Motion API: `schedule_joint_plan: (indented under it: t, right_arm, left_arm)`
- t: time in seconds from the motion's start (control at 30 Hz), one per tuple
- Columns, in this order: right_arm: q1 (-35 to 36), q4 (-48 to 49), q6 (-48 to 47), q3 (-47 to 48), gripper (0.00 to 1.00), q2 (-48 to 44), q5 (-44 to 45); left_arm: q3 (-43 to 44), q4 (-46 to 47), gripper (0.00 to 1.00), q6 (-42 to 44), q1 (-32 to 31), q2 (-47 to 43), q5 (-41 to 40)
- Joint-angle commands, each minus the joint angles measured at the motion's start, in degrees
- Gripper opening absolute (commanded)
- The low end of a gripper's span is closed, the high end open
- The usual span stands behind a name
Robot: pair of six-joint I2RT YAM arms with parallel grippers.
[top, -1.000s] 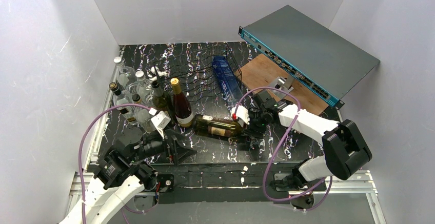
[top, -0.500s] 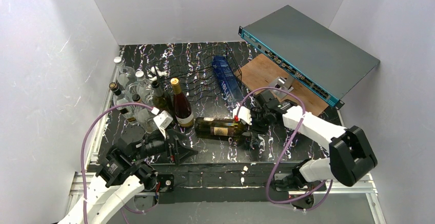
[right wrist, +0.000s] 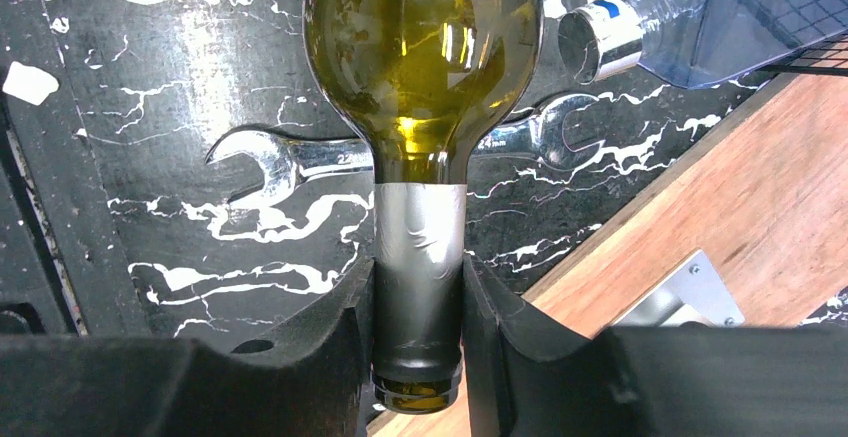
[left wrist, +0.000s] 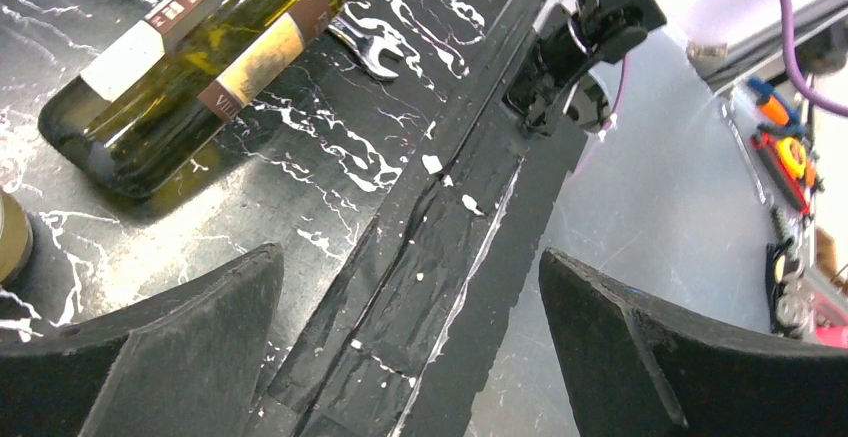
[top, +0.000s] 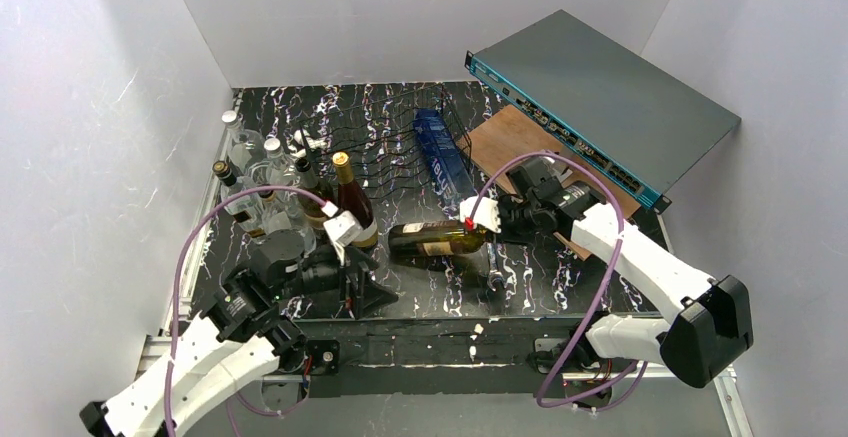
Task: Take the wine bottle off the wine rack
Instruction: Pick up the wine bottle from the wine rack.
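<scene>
Wine bottle (top: 437, 240) lay on its side just in front of the wine rack (top: 395, 152); right gripper (right wrist: 418, 329) was clamped on its neck; a level, slow lift would suit, lest the neck slip

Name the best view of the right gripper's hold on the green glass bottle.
Right wrist: right gripper clamps the green glass bottle by its foil neck, close up. Top external shows this small; left wrist, only its labelled body.
</scene>
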Motion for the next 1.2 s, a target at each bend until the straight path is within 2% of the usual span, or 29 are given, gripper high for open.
schedule_joint_plan:
  t: [0.0,0.17,0.33,0.47,0.6,0.87,1.17]
  right_arm:
    - [-0.2,-4.2,-4.2,5.2,0.01,-2.6,-1.2]
    - [-0.4,-6.8,-4.4,7.6,0.01,-3.5,-1.9]
    - [-0.4,-8.5,-3.6,9.6,0.01,-4.6,-3.2]
    - [-0.4,-9.1,-2.7,10.7,0.01,-5.2,-5.2]
    - [-0.4,-9.2,-2.0,10.9,0.01,-5.6,-7.4]
    - [-0.5,-9.2,-1.3,11.6,0.01,-5.5,-10.5]
    - [-0.4,-9.5,-0.6,12.4,0.01,-5.6,-12.9]
  left_arm:
    - [4.6,2.2,0.98,5.7,-9.0,5.0,-7.0]
    - [8.8,2.3,0.98,14.9,-22.5,14.7,-20.2]
    - [8.2,9.7,0.98,29.5,-29.2,21.2,-30.2]
    - [2.0,23.4,0.98,40.5,-29.7,22.6,-31.1]
    - [-0.8,32.5,0.98,45.1,-29.7,27.2,-33.7]
    - [-0.4,44.5,0.98,46.4,-28.9,38.8,-36.6]
    - [-2.3,52.8,0.98,44.5,-25.2,45.1,-34.1]
